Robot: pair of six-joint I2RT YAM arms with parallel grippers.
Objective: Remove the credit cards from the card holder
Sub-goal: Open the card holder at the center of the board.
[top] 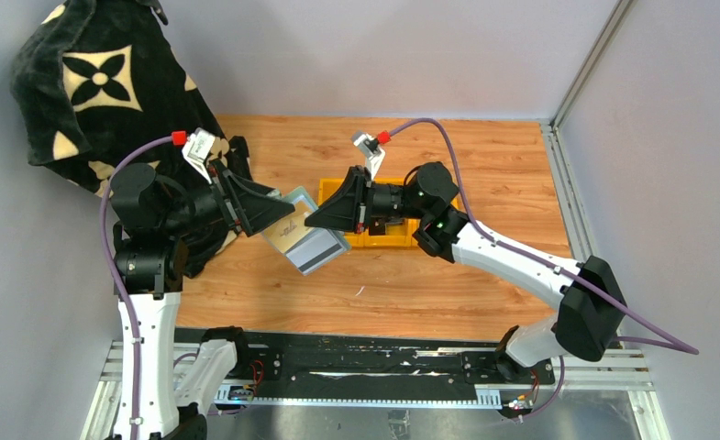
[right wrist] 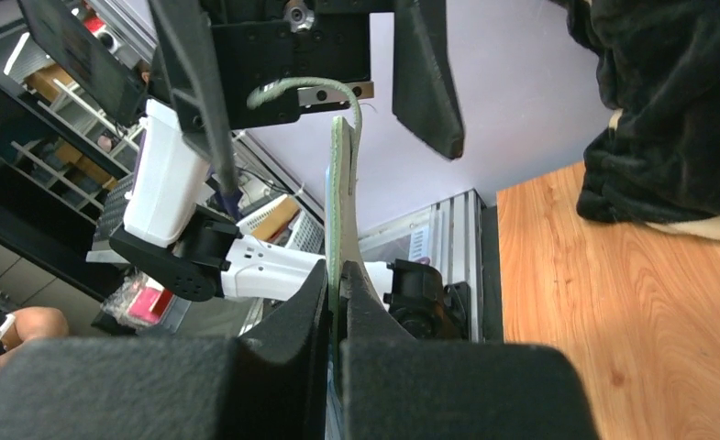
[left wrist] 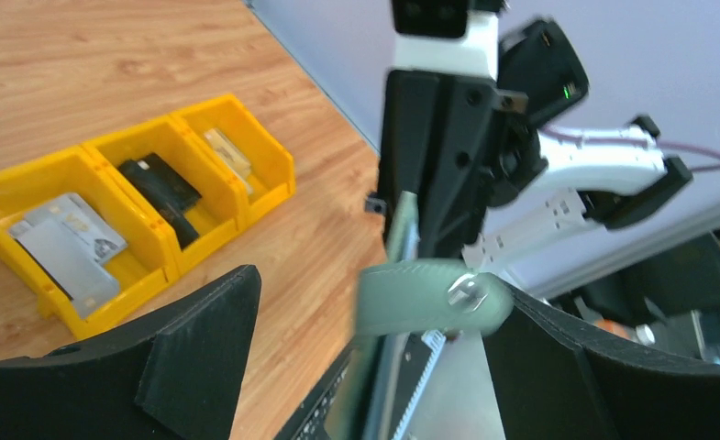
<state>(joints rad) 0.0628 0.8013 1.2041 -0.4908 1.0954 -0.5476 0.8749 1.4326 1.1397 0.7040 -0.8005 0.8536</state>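
**Right claw pinches the green card holder in the air**

A wooden table (top: 411, 284) fills the middle. A big black and cream blanket (top: 99, 82) is piled at the far left corner. Two arms reach in from the near edge and meet over the table, a little left of the middle.

A yellow tray (left wrist: 264, 183) sits on the table just right of the middle, partly under the right arm. It has three boxes in a row. One end box holds grey cards (left wrist: 62, 252). The middle box holds a black wallet (left wrist: 163, 188). The other end box holds tan paper money (left wrist: 227, 156).

The card holder (top: 303, 240) is up off the table, between the two claws and just left of the tray. It hangs open.

The right claw (right wrist: 336, 275) is clenched tight on the thin edge of the card holder. The left claw (left wrist: 379, 289) is spread wide and grips nothing. The holder's rounded tab (left wrist: 429, 298) sits between its fingers. I cannot tell if the tab touches one finger.
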